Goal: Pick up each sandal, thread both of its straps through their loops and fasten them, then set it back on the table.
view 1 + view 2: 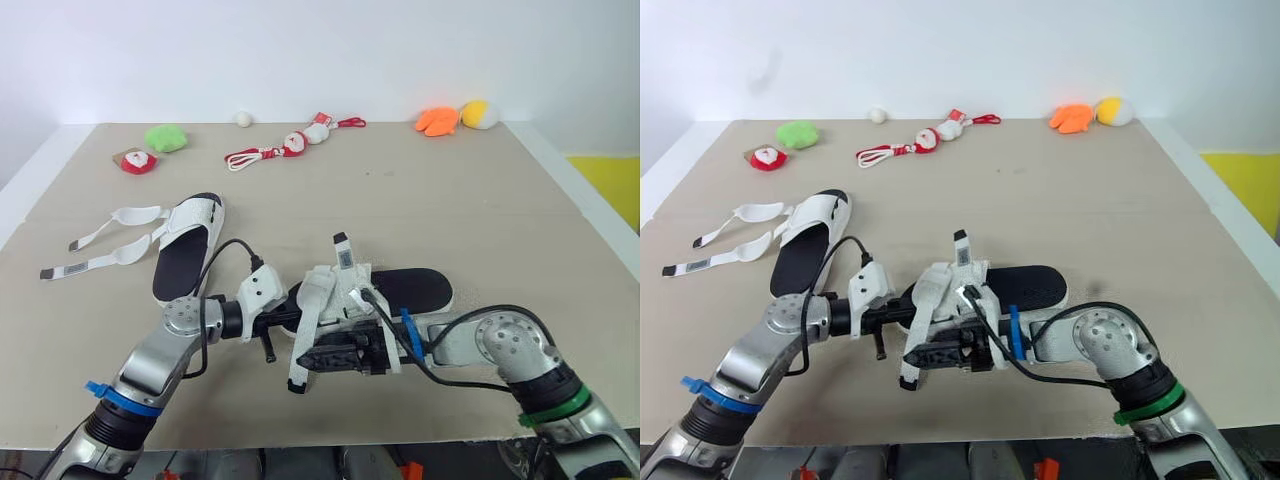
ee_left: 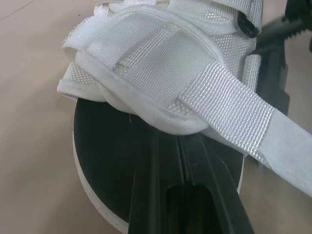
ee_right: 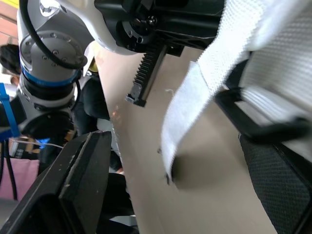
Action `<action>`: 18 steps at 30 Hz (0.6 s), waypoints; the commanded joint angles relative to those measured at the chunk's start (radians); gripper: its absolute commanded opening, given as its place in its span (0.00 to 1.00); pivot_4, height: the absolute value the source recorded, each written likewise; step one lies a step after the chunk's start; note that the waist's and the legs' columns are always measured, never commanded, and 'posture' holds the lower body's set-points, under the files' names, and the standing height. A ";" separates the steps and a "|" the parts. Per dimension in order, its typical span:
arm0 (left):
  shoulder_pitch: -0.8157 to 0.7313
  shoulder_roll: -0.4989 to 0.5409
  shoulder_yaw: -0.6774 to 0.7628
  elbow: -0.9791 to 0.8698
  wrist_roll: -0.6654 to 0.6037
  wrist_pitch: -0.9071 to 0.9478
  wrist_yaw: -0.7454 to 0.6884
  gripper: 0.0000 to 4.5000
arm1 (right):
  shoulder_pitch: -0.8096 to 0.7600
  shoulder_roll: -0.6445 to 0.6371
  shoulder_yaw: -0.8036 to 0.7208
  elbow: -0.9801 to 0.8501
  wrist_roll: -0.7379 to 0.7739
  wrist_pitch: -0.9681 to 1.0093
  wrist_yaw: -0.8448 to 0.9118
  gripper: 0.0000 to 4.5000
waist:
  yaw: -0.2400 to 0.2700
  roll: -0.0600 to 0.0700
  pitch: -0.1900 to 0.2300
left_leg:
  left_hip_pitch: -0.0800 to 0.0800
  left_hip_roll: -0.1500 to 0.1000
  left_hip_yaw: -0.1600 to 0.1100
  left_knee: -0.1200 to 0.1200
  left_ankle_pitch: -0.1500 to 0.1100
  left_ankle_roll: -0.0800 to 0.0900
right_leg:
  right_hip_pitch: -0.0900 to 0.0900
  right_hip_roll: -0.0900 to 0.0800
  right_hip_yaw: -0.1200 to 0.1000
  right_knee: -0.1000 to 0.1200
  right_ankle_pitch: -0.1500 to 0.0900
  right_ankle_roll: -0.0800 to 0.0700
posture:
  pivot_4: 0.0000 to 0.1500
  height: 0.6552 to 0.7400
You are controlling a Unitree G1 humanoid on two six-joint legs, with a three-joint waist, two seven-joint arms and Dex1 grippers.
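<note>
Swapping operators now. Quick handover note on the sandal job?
Left gripper: shut on the upper edge of the near sandal (black footbed, white woven straps), which lies on the beige table.
Right gripper: beside that sandal's loose strap, open and empty.
Second strap sticks up, unfastened.
Far sandal, same type: on the table, both open straps splayed out.
Done: nothing fastened. Left: both sandals.

Black-soled, white-strapped sandal (image 1: 405, 290) lies between left gripper (image 1: 288, 320) and right gripper (image 1: 312, 360), straps loose. Second sandal (image 1: 183, 255) lies beyond left gripper, straps unfastened.
</note>
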 commanded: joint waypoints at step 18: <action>0.016 -0.002 -0.041 0.043 0.013 0.039 0.003 0.00 | -0.177 0.033 -0.142 0.034 0.052 0.217 0.026 0.01 | -0.008 0.000 0.000 | -0.001 0.000 0.000 0.000 0.000 0.000 | 0.000 0.000 0.000 0.000 0.000 0.000 | 1.00 1.00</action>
